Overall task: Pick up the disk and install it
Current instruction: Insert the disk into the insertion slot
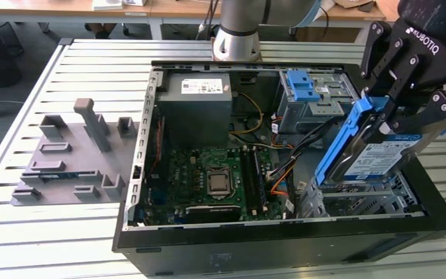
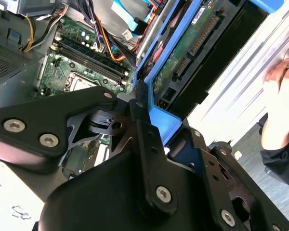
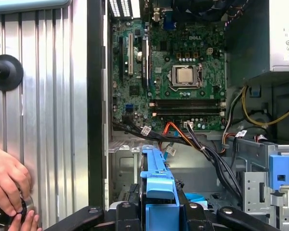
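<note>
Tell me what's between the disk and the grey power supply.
Between disk and power supply, the exterior view shows a blue-topped drive cage and loose cables.

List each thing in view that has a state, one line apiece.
end effector, shut on the disk.
disk, held tilted above the drive bay, not seated.
computer case, side open, interior exposed.
processor socket, bare, no cooler on it.
hand, closed round a dark knob beside the computer case.

A slatted metal table (image 1: 45, 244) stands before wooden desks (image 1: 45, 6) on grey floor (image 1: 29, 52).
</note>
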`<action>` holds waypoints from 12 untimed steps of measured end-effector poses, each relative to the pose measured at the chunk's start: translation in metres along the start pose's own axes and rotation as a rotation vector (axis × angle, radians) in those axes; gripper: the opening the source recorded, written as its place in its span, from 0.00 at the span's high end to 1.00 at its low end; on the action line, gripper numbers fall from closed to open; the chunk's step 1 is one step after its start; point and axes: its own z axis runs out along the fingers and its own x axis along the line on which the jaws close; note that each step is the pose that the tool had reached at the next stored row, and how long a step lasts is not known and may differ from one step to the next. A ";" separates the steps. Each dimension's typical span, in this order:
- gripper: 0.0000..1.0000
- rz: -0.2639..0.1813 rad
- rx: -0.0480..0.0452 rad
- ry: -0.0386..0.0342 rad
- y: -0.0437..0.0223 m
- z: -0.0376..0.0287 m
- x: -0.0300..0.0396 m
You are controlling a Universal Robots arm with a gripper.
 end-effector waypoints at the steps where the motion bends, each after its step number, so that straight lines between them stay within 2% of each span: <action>1: 0.64 0.000 0.0000 0.0000 -0.0007 0.0004 0.0000; 12: 0.64 0.000 0.0000 0.0000 -0.0045 0.0046 0.0000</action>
